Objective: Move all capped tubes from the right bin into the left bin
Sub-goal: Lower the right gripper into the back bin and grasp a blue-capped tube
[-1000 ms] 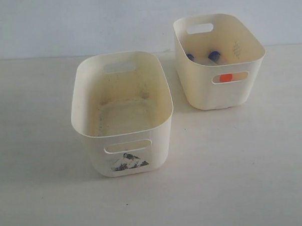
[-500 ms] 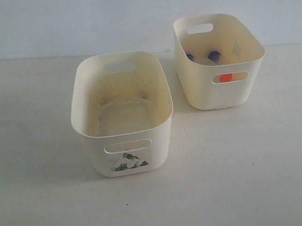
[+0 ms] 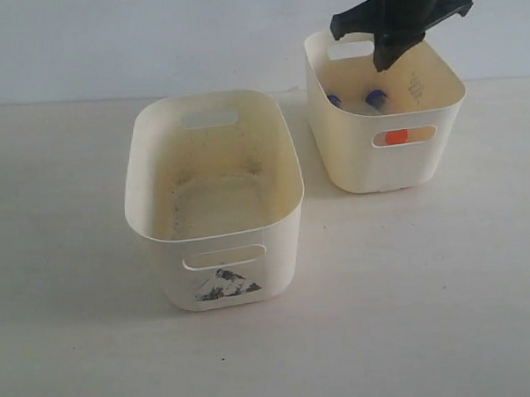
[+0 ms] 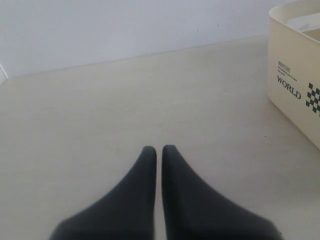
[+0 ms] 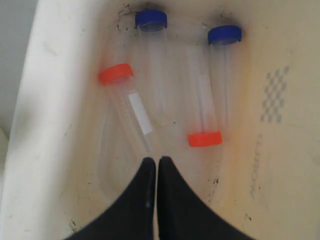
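Note:
The right bin [image 3: 360, 163] stands at the back right and holds several capped tubes [image 5: 150, 75]. Two have blue caps [image 5: 151, 19] [image 5: 224, 34] and two have orange caps [image 5: 115, 73] [image 5: 204, 138]; all lie on the bin floor. My right gripper [image 3: 383, 61] hangs above this bin's back rim. In the right wrist view it [image 5: 158, 160] is shut and empty, over the end of an orange-capped tube. The left bin [image 3: 161, 229], with its black mountain picture [image 3: 226, 284], holds nothing. My left gripper [image 4: 158, 148] is shut, empty, over bare table.
A cream bin wall printed WORLD [image 4: 295, 90] stands to one side of the left gripper; which bin it is I cannot tell. The pale tabletop [image 3: 410, 289] spreads around both bins, and a plain wall [image 3: 152, 36] runs behind them.
The right arm has come into the exterior view from the top and now hangs above the right bin. The bins and tubes have not moved.

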`<control>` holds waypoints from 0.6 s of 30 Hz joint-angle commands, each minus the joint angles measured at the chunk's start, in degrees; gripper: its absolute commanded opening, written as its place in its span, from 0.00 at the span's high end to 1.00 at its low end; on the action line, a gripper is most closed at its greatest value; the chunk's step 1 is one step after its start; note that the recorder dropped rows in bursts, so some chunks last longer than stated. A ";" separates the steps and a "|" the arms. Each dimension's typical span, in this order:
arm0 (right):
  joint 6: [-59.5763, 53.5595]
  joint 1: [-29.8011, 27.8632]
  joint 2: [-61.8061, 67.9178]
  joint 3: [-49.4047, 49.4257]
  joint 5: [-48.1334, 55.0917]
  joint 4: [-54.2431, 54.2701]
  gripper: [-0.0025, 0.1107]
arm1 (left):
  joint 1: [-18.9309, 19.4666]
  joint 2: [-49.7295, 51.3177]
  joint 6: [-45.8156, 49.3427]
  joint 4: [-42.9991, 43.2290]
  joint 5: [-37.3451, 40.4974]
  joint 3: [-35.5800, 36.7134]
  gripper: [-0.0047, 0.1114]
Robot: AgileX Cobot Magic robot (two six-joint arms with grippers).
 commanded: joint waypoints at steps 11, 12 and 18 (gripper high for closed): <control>-4.79 -0.05 9.14 -3.80 -1.20 -0.50 0.96 | -0.08 0.03 -0.54 0.00 -0.23 -0.21 0.92; -4.94 -0.05 9.16 -3.80 -1.85 -0.50 0.96 | -0.08 0.03 -0.54 0.00 -0.23 -0.21 0.92; -4.69 -0.05 9.91 -3.80 -7.34 -0.50 0.55 | -0.08 0.03 -0.54 0.00 -0.23 -0.21 0.92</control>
